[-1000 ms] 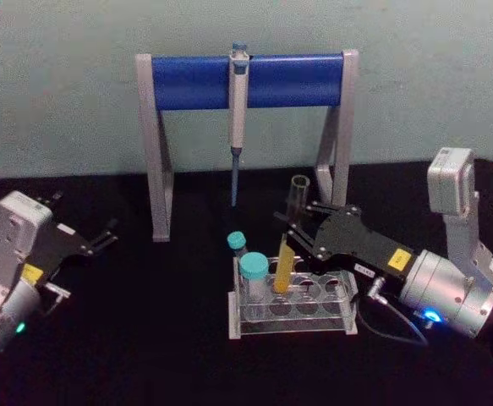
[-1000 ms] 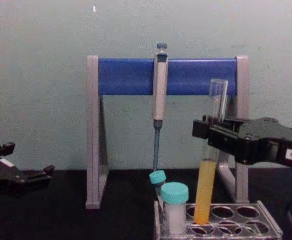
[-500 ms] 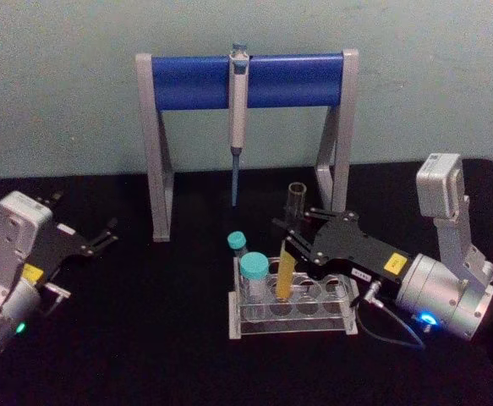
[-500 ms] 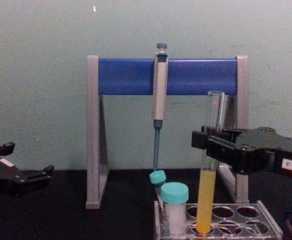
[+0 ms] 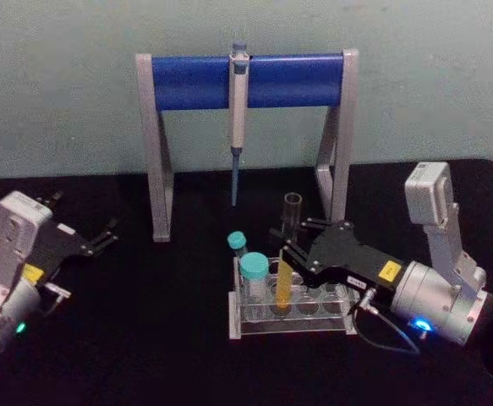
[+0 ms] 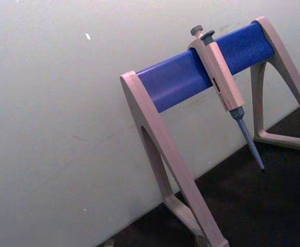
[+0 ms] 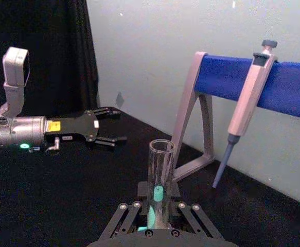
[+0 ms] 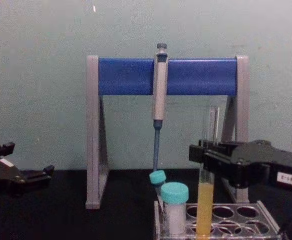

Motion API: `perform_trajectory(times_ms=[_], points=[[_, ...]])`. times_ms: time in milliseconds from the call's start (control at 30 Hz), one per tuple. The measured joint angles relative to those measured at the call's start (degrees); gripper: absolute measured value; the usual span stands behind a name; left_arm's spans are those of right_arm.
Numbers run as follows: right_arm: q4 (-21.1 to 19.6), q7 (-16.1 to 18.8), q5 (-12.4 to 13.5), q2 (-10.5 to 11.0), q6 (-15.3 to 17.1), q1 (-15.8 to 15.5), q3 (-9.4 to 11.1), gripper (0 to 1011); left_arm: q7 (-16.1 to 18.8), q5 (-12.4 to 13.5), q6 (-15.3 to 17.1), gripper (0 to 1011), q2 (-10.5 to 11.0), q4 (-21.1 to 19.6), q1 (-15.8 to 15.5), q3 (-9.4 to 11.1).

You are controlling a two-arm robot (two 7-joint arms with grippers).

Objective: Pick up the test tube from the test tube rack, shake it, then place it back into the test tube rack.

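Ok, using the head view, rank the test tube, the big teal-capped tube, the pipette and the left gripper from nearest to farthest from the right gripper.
1. test tube: held in the right gripper, lower end in the test tube rack.
2. big teal-capped tube: in the rack, on its left.
3. pipette: hanging on the stand behind.
4. left gripper: far left, parked.

The right gripper (image 8: 204, 159) reaches in from the right edge and clamps the test tube (image 8: 205, 205) at mid-height. The tube stands upright, its yellow-filled lower end down in a hole of the test tube rack (image 8: 248, 227) at lower right. Two teal-capped tubes (image 8: 174, 193) stand just left of it. Behind, a pipette (image 8: 159, 85) hangs from the blue-barred stand (image 8: 201, 76). The left gripper (image 8: 25, 167) sits at the lower-left edge, fingers apart, over the black tabletop (image 8: 65, 217).
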Motion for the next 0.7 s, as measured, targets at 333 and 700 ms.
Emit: perform_trajectory(times_ms=[333, 700], points=[[1.49, 0.12, -0.25, -0.52, 0.36, 0.34, -0.43, 233, 0.0, 0.0, 0.0, 1001, 0.0, 0.0, 0.0, 0.0], [2.9, 0.18, -0.25, -1.1, 0.64, 0.47, -0.76, 233, 0.0, 0.0, 0.0, 1001, 0.0, 0.0, 0.0, 0.0]])
